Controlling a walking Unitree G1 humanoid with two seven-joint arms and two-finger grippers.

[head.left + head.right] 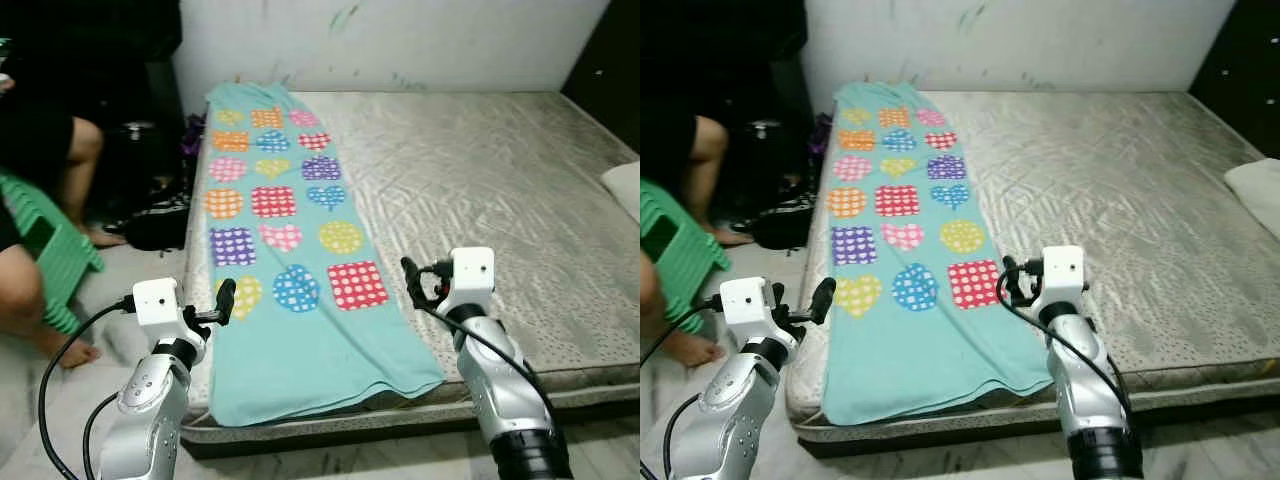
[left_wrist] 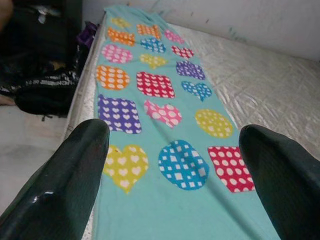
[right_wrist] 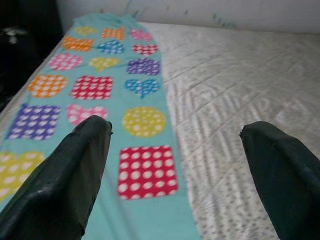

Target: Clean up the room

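- The teal blanket [image 1: 290,250], printed with dotted hearts, squares and circles, lies spread flat in a long strip along one side of the bed [image 1: 500,200]. Its near hem hangs slightly over the mattress edge, behind and below both pincers.
- The left pincer [image 1: 222,302] hovers at the blanket's outer edge near the yellow dotted heart, fingers spread wide and holding nothing.
- The right pincer [image 1: 415,283] hovers just above the blanket's inner edge near the red dotted square, also spread and empty.
- The cloth looks thin, soft and light. It will likely sag and fold on lifting, and slide easily over the glossy mattress cover.
- The best hold is probably the two near corners, one per pincer, pinching hem and cloth together.
- A pale pillow [image 1: 625,188], possibly, sits well beyond the right pincer at the bed's far side.
- A seated person's legs [image 1: 30,290] and a dark bag [image 1: 155,222] are on the floor beyond the left pincer.
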